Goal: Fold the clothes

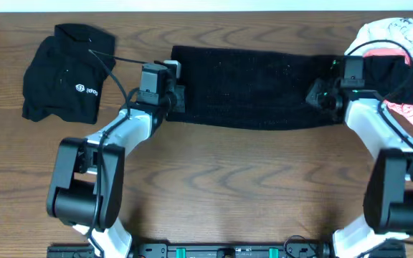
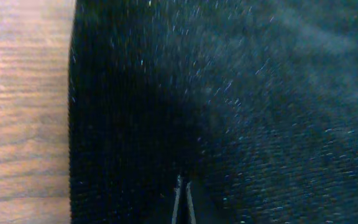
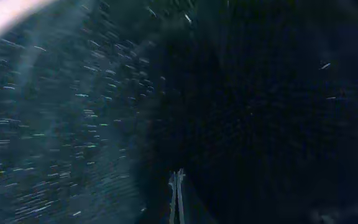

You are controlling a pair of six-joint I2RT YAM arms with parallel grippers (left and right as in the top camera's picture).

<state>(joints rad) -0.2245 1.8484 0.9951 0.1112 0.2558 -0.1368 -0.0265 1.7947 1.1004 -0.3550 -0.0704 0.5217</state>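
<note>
1. L gripper: closed, pinching black garment at its L end; you see cloth right under the tips.
2. R gripper: closed on R end; garment flat btwn both.

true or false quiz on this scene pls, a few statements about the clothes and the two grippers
1. The long black textured cloth stretches between the left gripper and the right gripper, one at each end. True.
2. The folded black garment with a white logo lies on the right side of the wooden table. False: it lies at the far left.
3. A pile of white and pink clothes sits at the far right. True.
4. The left gripper's fingers are spread wide. False: the left wrist view shows them pressed almost together over the cloth.
</note>
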